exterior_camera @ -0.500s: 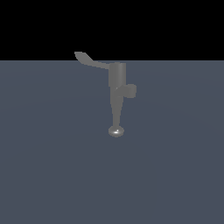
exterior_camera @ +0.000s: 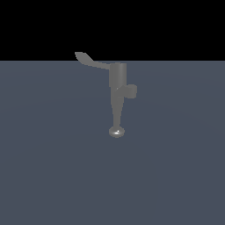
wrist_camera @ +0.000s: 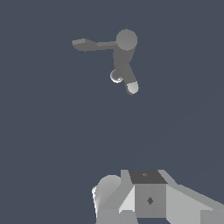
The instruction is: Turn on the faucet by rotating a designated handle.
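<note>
The faucet is a small matte grey fixture standing on the dark grey floor, its tapered spout ending in a shiny rounded knob. The handle, a long thin lever with a flared tip, reaches from the top of the cylinder toward the exterior view's left. From the wrist view I look down on the faucet and its handle. Pale grey parts of my gripper show at that picture's edge, well apart from the faucet. Its fingers are not clear enough to read. The exterior view does not show the gripper.
A short stubby side knob sticks out of the faucet body toward the exterior view's right. The flat dark grey floor stretches all around the faucet.
</note>
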`<state>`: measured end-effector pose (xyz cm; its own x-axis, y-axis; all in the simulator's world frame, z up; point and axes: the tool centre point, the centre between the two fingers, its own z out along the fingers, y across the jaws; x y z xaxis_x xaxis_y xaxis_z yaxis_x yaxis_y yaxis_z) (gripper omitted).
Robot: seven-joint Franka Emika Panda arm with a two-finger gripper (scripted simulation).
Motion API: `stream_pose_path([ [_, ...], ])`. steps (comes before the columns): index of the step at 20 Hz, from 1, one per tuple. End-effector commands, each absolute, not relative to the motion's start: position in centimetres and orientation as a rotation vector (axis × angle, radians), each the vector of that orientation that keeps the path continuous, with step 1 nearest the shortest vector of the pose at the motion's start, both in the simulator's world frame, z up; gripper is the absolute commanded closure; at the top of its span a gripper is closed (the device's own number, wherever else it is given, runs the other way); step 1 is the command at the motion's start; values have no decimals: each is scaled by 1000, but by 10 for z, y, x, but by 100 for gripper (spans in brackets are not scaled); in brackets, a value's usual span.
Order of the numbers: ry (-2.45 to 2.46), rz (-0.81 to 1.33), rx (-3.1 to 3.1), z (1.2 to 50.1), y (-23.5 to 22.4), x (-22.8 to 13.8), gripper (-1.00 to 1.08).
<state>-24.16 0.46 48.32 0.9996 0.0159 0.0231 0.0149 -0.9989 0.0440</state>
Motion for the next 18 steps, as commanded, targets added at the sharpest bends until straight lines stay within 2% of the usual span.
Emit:
stream_pose_path([
  [1, 22, 35, 3097, 483, 4, -241, 108],
  [9, -13, 35, 3104, 481, 6, -236, 108],
  [18, -174, 31, 3126, 474, 11, -212, 108],
])
